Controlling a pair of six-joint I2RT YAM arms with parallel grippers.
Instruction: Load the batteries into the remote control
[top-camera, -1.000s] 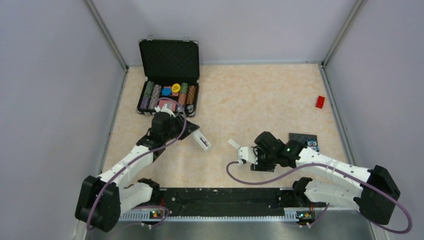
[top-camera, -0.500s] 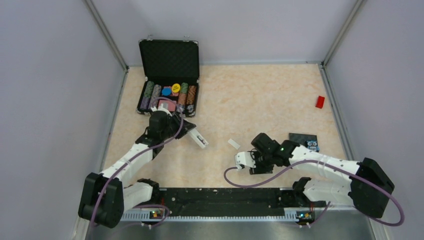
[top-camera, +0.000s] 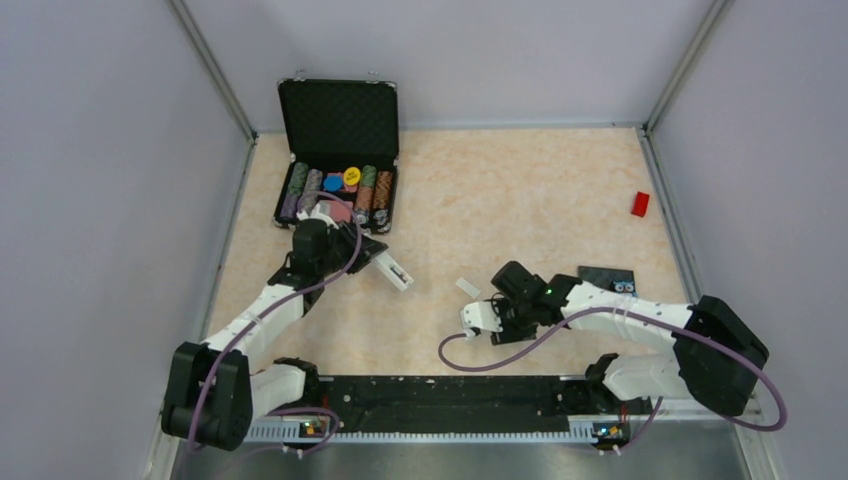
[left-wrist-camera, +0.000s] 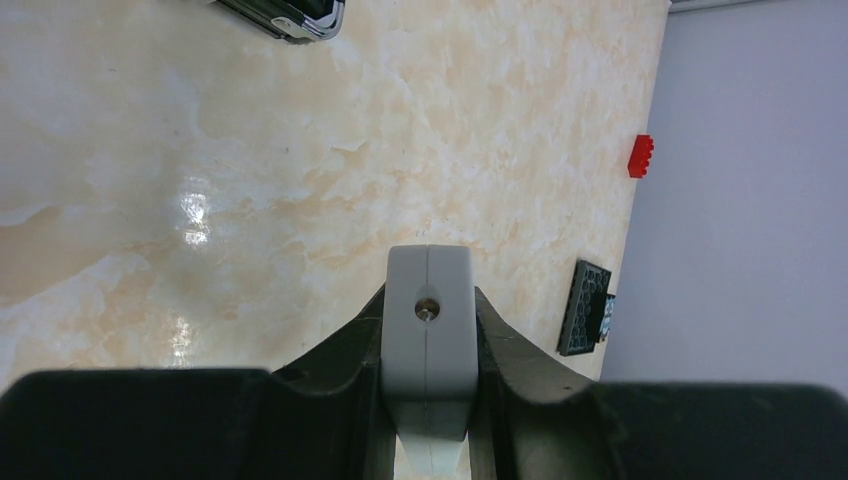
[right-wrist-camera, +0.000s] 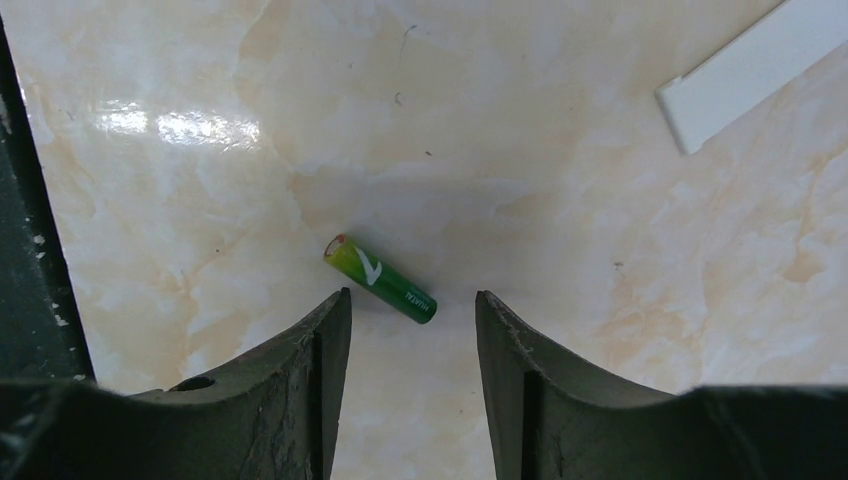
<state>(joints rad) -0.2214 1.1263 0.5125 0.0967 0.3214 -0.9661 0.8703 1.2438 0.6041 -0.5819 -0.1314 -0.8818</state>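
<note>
Only one battery looked loaded yet: the left tool (left-wrist-camera: 428, 335) was clenched on the remote control (left-wrist-camera: 428, 285) at lower centre of its wrist view, the right tool (right-wrist-camera: 412, 325) hung spread open over the green battery (right-wrist-camera: 380, 278) lying mid-frame on the counter (right-wrist-camera: 550, 150), so one insertion remained.

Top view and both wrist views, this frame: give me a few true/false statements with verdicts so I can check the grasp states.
1. The left claw is shut on the remote control. True.
2. The right claw grips the green battery. False: the claw is open and the battery lies on the table at its fingertips.
3. The white cover plate is fitted on the remote control. False: it lies on the table by itself.
4. The red block sits near the table's right edge. True.
</note>
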